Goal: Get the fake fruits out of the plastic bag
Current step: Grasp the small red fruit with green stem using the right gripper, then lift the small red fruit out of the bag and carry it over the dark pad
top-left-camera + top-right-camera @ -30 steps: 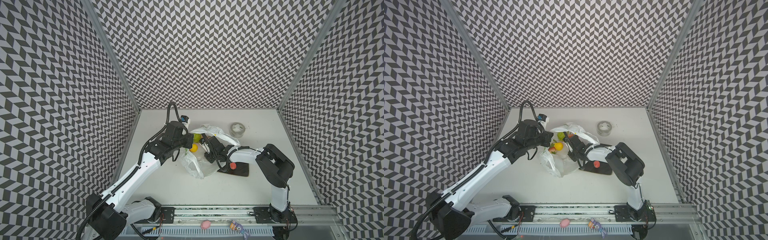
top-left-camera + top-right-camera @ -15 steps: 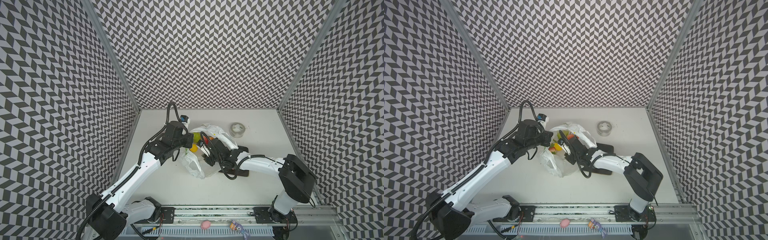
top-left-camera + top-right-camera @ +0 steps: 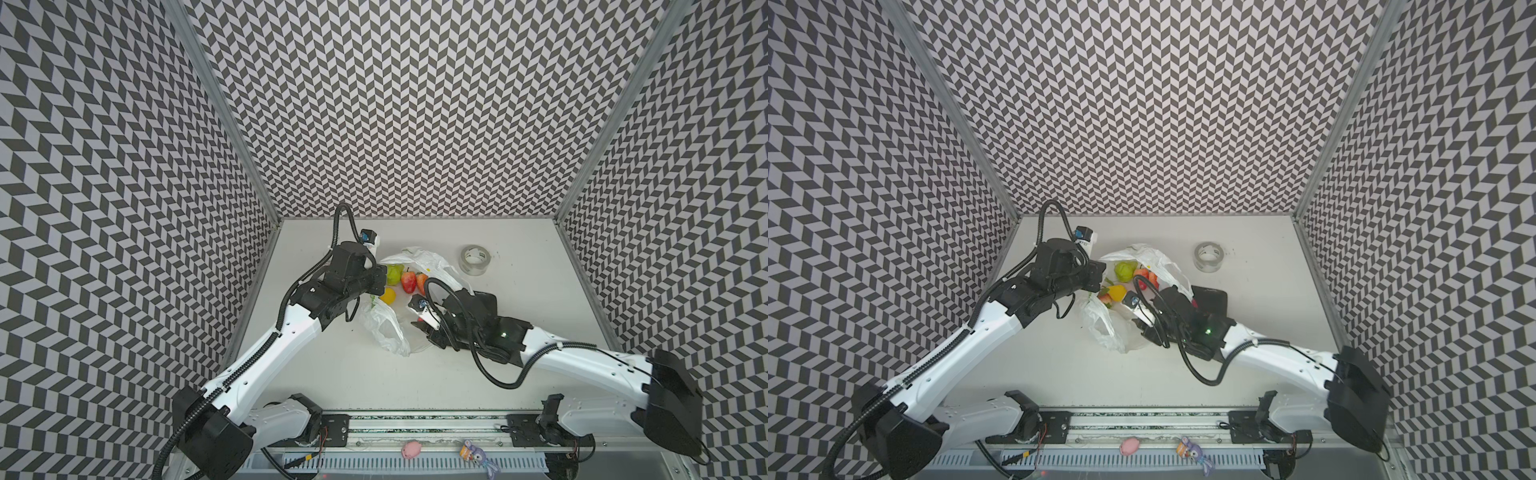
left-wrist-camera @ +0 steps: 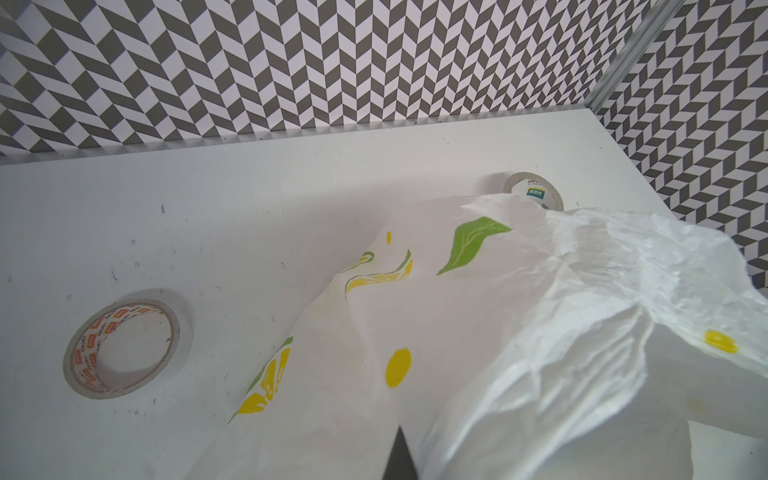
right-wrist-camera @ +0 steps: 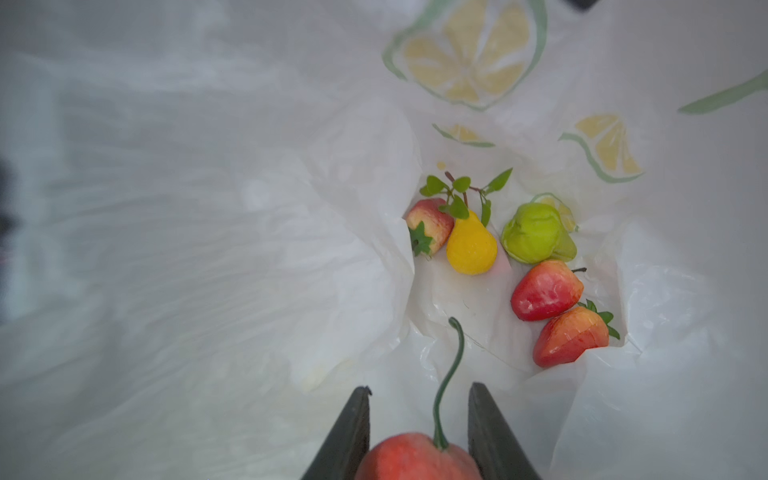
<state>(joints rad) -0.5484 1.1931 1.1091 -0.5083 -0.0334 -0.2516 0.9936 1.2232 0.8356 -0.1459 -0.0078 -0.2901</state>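
The plastic bag point(image 3: 388, 330), white with lemon prints, lies mid-table with its mouth held up. My left gripper point(image 3: 376, 287) is shut on the bag's edge point(image 4: 457, 332); only one dark fingertip point(image 4: 401, 453) shows against the film. Inside lie fake fruits: a yellow one with leaves point(image 5: 471, 247), a green one point(image 5: 536, 235), a red one with a thin stem and two strawberries point(image 5: 544, 291) point(image 5: 569, 336) point(image 5: 430, 226). My right gripper point(image 5: 419, 395) is shut on a red fake fruit point(image 5: 415, 457) with a curly green stem, over the bag's near part point(image 3: 422, 332). Both top views show the green fruit point(image 3: 1123, 270).
A clear tape roll point(image 3: 476, 259) stands at the back right. The left wrist view shows a second tape roll point(image 4: 126, 345) on the white table. A dark square tray point(image 3: 1212, 299) lies under my right arm. Patterned walls enclose the table on three sides.
My right gripper has drawn back from the fruit pile toward the table's front, and its arm has swung out to the right. The left arm has held still.
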